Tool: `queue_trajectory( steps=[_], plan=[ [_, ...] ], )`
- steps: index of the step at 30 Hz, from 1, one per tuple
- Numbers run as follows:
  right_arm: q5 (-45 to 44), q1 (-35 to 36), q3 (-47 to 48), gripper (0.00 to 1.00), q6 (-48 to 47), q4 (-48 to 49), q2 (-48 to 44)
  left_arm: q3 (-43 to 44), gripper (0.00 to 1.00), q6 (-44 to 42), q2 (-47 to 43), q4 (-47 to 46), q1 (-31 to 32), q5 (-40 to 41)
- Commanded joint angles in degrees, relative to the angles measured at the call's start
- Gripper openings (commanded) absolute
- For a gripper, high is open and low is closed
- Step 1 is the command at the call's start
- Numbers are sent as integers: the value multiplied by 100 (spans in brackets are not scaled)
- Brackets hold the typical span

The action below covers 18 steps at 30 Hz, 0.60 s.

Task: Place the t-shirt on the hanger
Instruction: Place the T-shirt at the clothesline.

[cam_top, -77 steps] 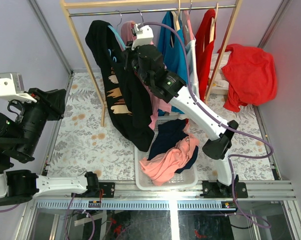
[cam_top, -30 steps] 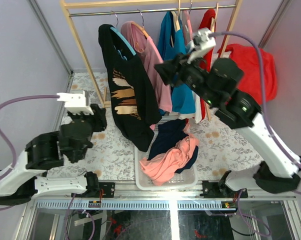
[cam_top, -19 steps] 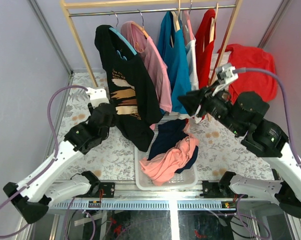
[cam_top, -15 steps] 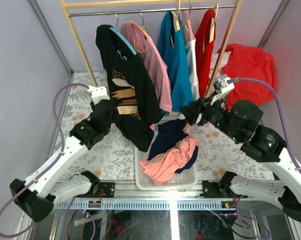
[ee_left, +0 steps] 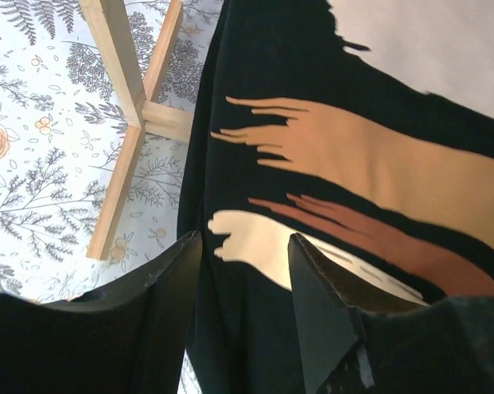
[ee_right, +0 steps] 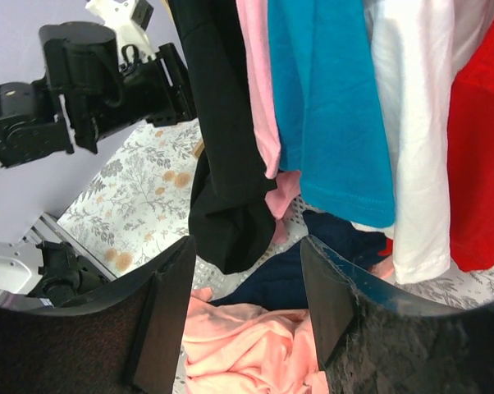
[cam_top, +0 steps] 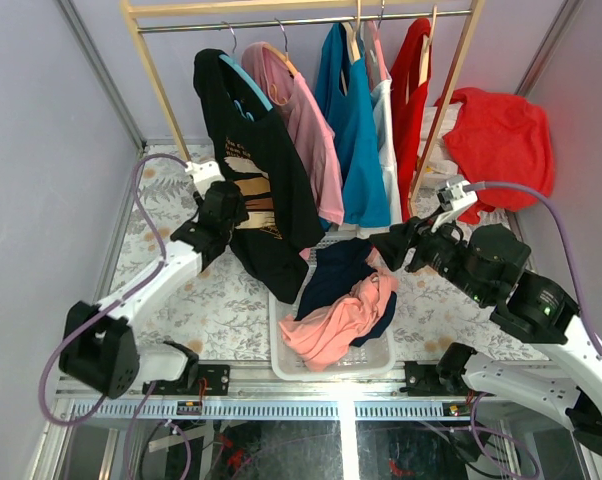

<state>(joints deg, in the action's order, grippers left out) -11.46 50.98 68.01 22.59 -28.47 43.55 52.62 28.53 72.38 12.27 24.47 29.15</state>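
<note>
T-shirt (cam_top: 266,215): black, tan/orange print facing outward. Hangs full length at far left of rail (cam_top: 311,20), slightly twisted. Hanger (cam_top: 245,84): light blue, seated in the neck opening, hook over rail.

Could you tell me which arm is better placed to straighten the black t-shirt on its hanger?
Left, I think: the left gripper is open right at the print on the t-shirt. The right gripper hangs by the basket, beyond the pink shirt.
</note>
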Motion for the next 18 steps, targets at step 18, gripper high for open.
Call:
queue_trajectory(
  steps=[18],
  plan=[
    [-338,-27,-896,64,88,292,-474,2557,41,-196,3417,-1579,-779,-293]
  ],
)
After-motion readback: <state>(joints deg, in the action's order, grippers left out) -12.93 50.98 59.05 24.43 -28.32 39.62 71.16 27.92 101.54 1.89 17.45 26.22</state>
